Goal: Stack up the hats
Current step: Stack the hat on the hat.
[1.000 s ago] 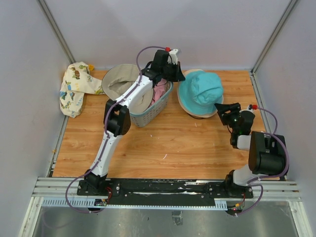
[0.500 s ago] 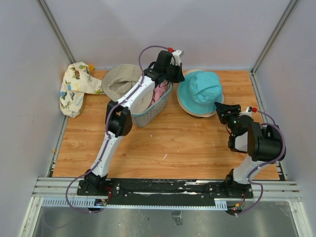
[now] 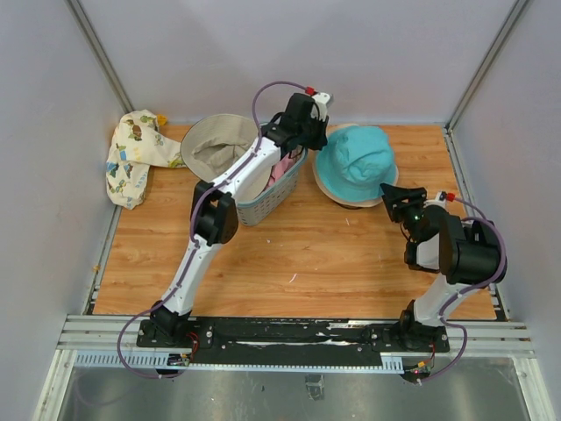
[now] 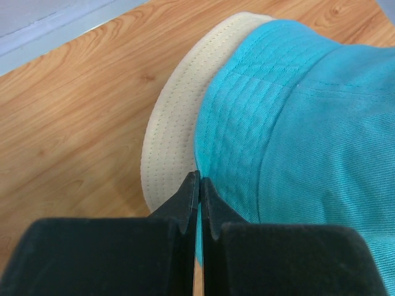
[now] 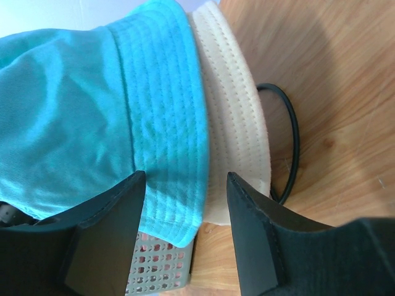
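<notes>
Teal hat is laid on the cream hat at far right, the left gripper pressed shut at its brim, perhaps on nothing, the right gripper held half-wide over it; both brims could be caught together and dragged askew.

Right: teal hat on cream hat; far left: beige hat; pink hat in blue-grey mesh basket; cream cloth w/ cartoon prints.
</notes>
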You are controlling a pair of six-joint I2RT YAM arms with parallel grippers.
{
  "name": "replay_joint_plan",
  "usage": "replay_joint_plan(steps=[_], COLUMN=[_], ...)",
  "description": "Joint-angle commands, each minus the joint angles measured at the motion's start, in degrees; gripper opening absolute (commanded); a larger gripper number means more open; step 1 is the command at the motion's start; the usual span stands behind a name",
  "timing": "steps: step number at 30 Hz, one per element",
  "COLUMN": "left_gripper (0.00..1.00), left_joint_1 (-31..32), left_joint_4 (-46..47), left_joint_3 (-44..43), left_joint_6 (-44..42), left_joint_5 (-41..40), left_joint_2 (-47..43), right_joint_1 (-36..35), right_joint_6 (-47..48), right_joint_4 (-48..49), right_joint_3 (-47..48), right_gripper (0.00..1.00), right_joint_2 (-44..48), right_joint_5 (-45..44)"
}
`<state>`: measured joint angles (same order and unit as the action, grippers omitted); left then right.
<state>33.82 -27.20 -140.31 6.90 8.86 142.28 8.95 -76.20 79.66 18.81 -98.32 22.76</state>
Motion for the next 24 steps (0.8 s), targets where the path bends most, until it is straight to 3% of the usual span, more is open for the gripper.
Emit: replay_joint_plan(steps=[1,6,9,13,24], left_gripper=[0.02,0.18,0.42,0.59,0.7], left_joint_1=[0.7,0.9,0.9,0.9,0.9], left_joint_4=[-9.4,-9.9,-9.8,-8.8,-5.5], left_joint_3=[1.1,1.4,2.2,4.7,9.5], left_joint_6=[-2.0,-1.8,-1.2,0.0,3.2], left_joint_5=[-4.4,-5.4,-6.5,-8.6,-11.6], left_joint_2=[5.4,5.2,4.3,1.6,-7.5], right_joint_1=[-0.8,-0.8,-0.8,-0.8,-0.8], right_joint_6=[2.9,6.7,8.7,11.6,16.5], right_joint_4=[-5.2,-16.5,-23.4,-32.7,-49.5], right_joint_3=[-0.1,1.1,1.8,2.5,4.9], right_gripper=[0.56,0.57,0.57,0.58,0.6], right_joint_2=[3.3,10.2,14.7,21.6,36.3], right_joint_5=[-0.1,-1.2,-2.0,-4.1,-6.4])
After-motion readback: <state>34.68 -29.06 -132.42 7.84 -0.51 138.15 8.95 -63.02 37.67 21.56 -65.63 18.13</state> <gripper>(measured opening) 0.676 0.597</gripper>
